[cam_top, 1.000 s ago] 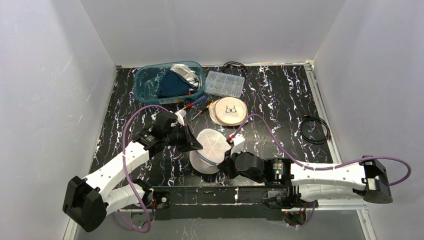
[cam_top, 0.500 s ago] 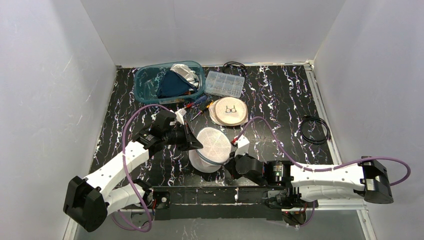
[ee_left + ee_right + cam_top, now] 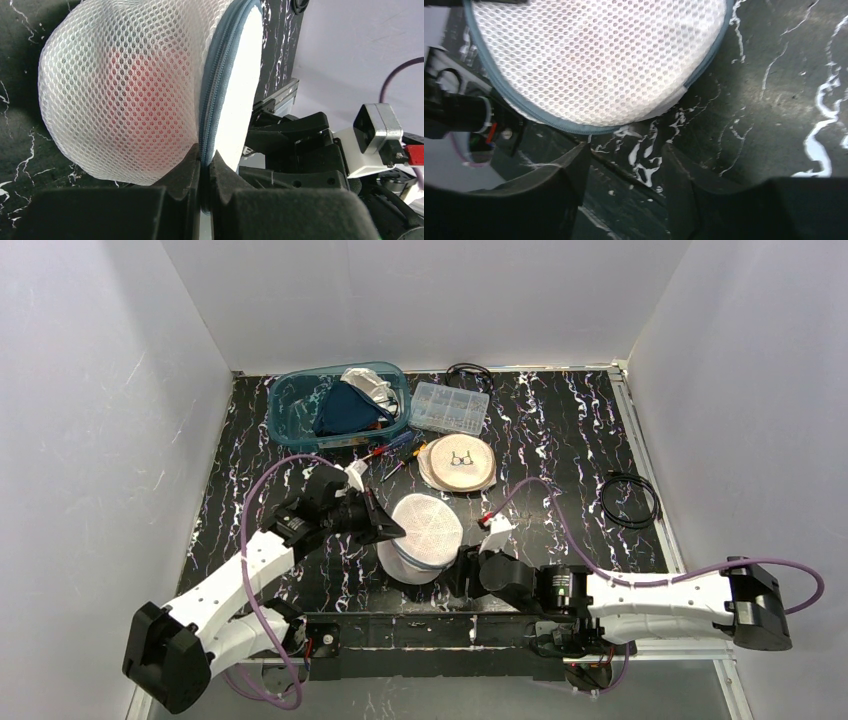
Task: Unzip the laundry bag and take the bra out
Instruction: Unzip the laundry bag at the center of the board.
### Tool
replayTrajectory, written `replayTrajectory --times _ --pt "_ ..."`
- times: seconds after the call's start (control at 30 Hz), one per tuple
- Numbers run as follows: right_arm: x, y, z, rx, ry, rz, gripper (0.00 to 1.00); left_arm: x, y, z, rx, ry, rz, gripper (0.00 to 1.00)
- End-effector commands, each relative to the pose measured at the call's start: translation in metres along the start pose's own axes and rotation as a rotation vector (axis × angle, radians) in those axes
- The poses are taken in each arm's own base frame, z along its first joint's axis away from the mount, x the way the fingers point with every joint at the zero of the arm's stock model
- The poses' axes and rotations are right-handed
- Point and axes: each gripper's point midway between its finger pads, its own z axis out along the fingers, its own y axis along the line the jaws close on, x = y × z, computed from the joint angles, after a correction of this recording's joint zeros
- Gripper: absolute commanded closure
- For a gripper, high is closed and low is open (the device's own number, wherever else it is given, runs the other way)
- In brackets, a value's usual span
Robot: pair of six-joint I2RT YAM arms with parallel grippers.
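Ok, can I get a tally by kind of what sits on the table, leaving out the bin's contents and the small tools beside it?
mesh laundry bag: 1
teal plastic bin: 1
clear compartment box: 1
round tan disc: 1
black cable coils: 2
Total: 6

One mesh bag (image 3: 425, 535), one bin (image 3: 284, 390), one box (image 3: 450, 406), perhaps two cables (image 3: 630, 502) (image 3: 470, 370).

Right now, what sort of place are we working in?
Probably a robot test cell, not a home: plain white panel walls box in a black white-veined tabletop, with staged props such as a teal plastic tub of clothes and a clear compartment box.
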Motion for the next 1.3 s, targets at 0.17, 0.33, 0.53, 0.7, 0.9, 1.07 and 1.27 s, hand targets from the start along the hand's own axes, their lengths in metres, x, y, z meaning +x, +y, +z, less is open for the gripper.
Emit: replayTrajectory --times 0.17,0.33,0.53,0.7,0.9,1.07,1.27 --pt "-0.039 0.050 -0.015 -0.257 -0.135 0.489 0.31 -0.022 -0.002 -0.009 0.082 -0.229 -0.153 1.00" --pt "-0.054 0.065 -0.014 -0.304 -0.161 0.608 0.27 -0.038 0.006 -0.022 0.084 -0.385 -0.225 1.00" --pt "-0.065 0.070 -0.001 -0.265 -0.204 0.722 0.22 -0.049 0.007 -0.034 0.123 -0.503 -0.265 1.00" --pt "-0.082 0.063 0.008 -0.265 -0.315 0.798 0.19 -0.045 0.008 -0.034 0.139 -0.513 -0.261 1.00" --pt "-0.092 0.066 0.032 -0.226 -0.294 0.808 0.19 -0.036 0.013 -0.031 0.141 -0.501 -0.251 1.00" --pt "-0.103 0.062 0.058 -0.216 -0.259 0.824 0.26 -0.031 0.016 -0.030 0.138 -0.507 -0.216 1.00" --pt "-0.106 0.073 0.072 -0.250 -0.201 0.753 0.85 -0.025 0.019 -0.035 0.108 -0.513 -0.148 0.99"
